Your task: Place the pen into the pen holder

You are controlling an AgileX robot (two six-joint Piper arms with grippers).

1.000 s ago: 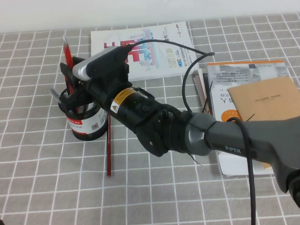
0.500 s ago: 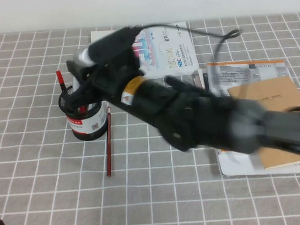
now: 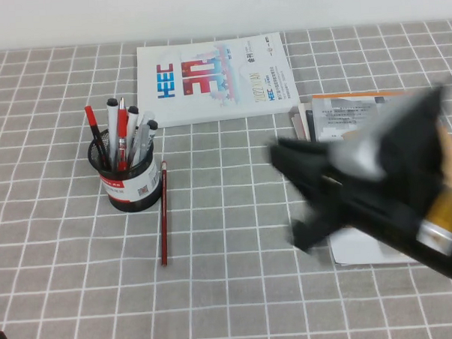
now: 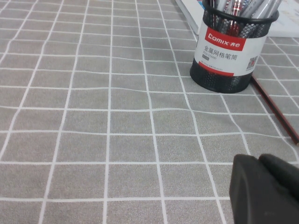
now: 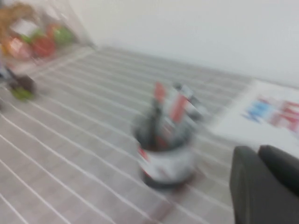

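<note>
Your pen [image 3: 123,142] stands upright in the pen holder [image 3: 129,185] among other pens, so the job looks done, with the right pincer [image 3: 299,200] well clear over the booklets, shut and empty, and the left pincer [image 4: 266,189] held still above the tabletop [image 3: 239,289].

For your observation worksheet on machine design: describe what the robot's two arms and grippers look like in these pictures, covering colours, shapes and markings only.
The right arm is mostly matt black, with a silver-grey section and a yellow-gold band near its wrist joint. The right gripper is black and angular, seen blurred over the stacked booklets. In its own wrist view the left gripper shows only as a rounded, matt black plastic block in the corner. No cables or lettering are readable.
</note>
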